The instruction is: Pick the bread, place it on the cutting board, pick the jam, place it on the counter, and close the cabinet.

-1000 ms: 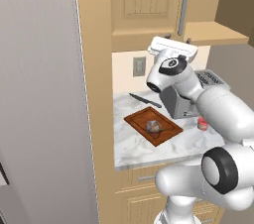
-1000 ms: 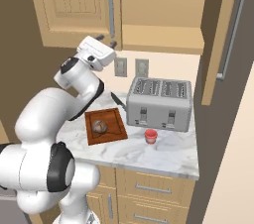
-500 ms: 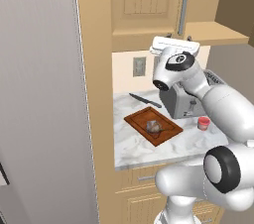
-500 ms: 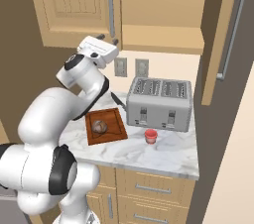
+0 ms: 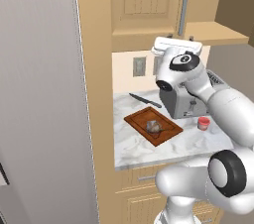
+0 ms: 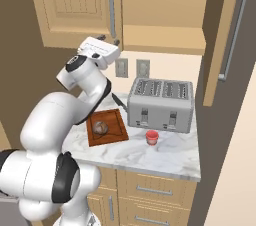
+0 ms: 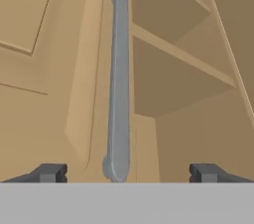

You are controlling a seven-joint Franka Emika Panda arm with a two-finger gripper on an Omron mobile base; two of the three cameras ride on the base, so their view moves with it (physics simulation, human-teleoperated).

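The bread [image 5: 153, 127] [image 6: 100, 128] lies on the reddish-brown cutting board [image 5: 138, 117] [image 6: 118, 131]. The red jam [image 5: 203, 123] [image 6: 152, 137] stands on the marbled counter [image 5: 130, 144] [image 6: 172, 156] in front of the toaster. My gripper [image 5: 172, 38] [image 6: 107, 39] [image 7: 128, 172] is raised just under the cabinet [image 5: 144, 5] [image 6: 75, 5] and is open, holding nothing. In the hand view the left door's grey bar handle [image 7: 119, 79] runs up from between the fingertips. The right cabinet door [image 6: 224, 40] stands open.
A silver toaster [image 6: 161, 104] [image 5: 179, 107] stands at the back of the counter, with a dark knife [image 5: 145, 100] [image 6: 119, 101] to its left. A tall tan panel [image 5: 94, 94] walls off the counter's left end. Drawers [image 6: 150, 190] sit below.
The hand has shifted slightly right and closer to the cabinet's bar handle. The jaws stay open. Bread and jam have not moved.
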